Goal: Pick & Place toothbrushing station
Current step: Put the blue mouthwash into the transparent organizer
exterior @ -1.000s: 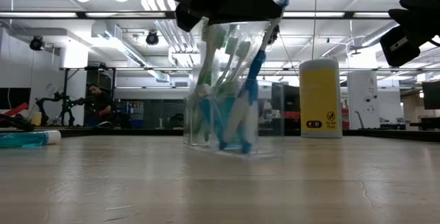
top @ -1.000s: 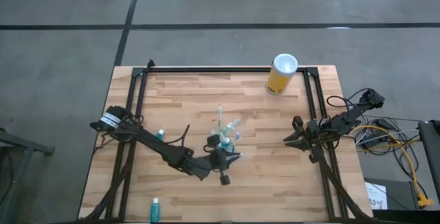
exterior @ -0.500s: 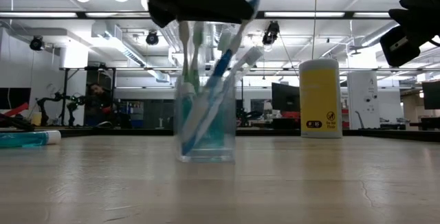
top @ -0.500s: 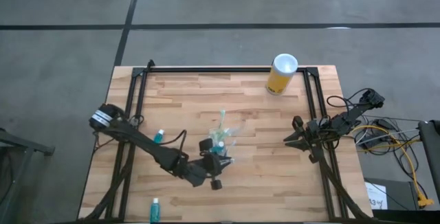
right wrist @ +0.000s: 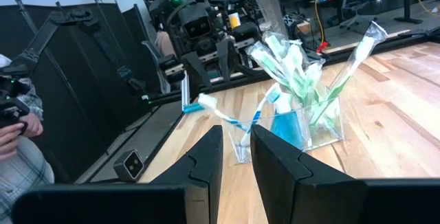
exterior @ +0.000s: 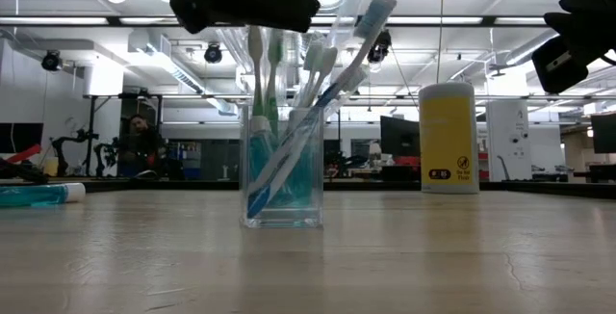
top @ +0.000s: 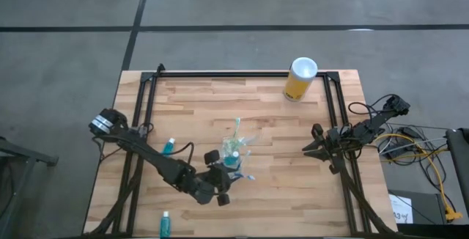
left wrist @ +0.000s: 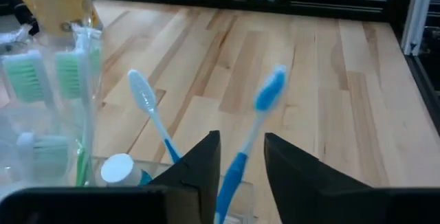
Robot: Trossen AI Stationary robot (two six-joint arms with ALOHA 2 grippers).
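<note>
1. The clear cup (exterior: 281,165) stands upright near the middle of the counter (top: 220,100), a bit toward the front edge, packed with toothbrushes (exterior: 322,102) and a teal tube (exterior: 262,155). Bristle ends fan out above the rim.

2. Left claw (top: 220,174) sits just on the front side of the cup, above rim level. In its wrist view the fingers (left wrist: 199,169) are parted with a blue brush stem (left wrist: 240,155) running up between them, and nothing looks clamped. So: partly open, holding nothing as far as I can see.

3. Right claw (top: 314,145) is parked well off by the right edge. Its fingers (right wrist: 206,159) show a narrow gap with nothing in it.

4. Two more teal tubes are outside the cup: one near the left edge (top: 169,146), one at the front-left corner (top: 165,223). The yellow cylinder (top: 300,79) sits at the back edge and isn't part of this.

5. Handling guess: thin clear plastic, light but top-heavy with those long brushes leaning out, so it would tip easily. The walls look slick and probably flex. I'd squeeze low across two flat walls, gently, and stay off the brushes since they're loose and would just pivot.

6. The tubes look small and round, so they might roll. Pinch across the body, not the cap.
</note>
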